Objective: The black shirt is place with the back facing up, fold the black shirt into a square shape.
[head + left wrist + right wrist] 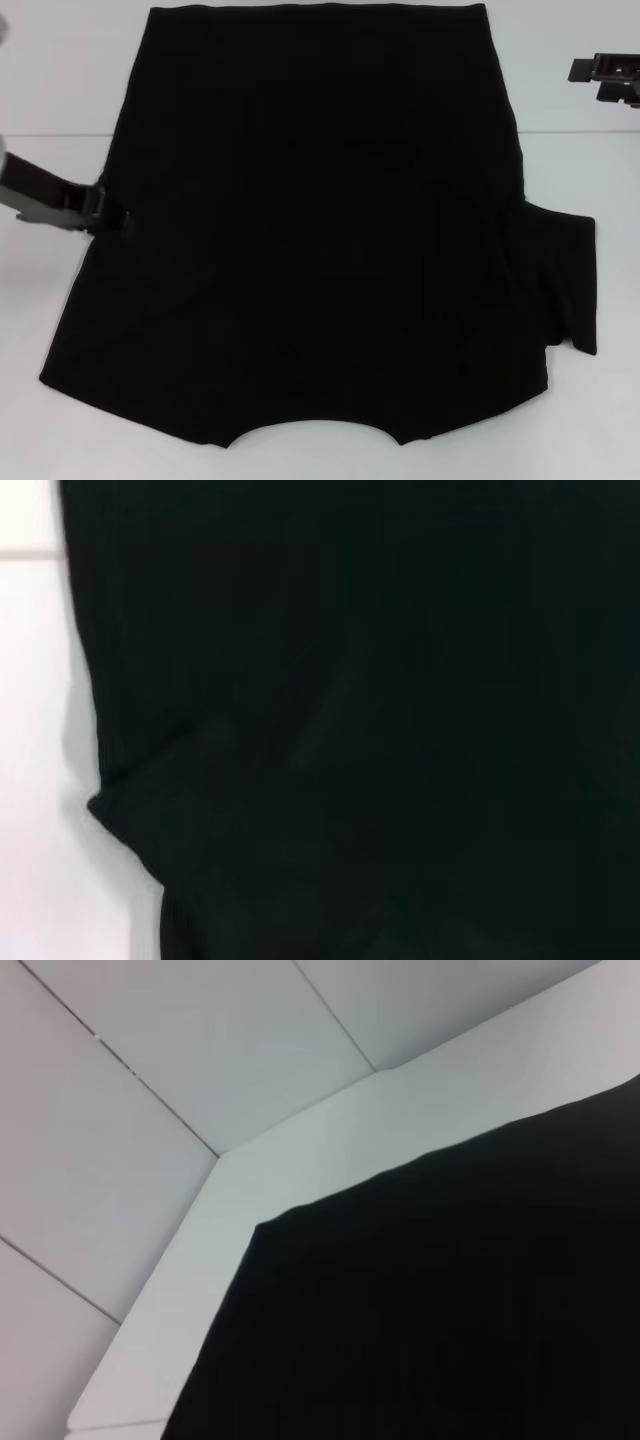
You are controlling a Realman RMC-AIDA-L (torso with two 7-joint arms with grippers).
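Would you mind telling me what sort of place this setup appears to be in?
Probably a lab or test bench: a bare white table holding only the black shirt, pale floor tiles beyond the table edge, the left gripper at the shirt's side, the right gripper off it.

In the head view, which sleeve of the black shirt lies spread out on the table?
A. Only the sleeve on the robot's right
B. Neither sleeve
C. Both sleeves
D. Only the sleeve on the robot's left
A: on the black shirt, only the right sleeve sticks out sideways; the left edge shows none.
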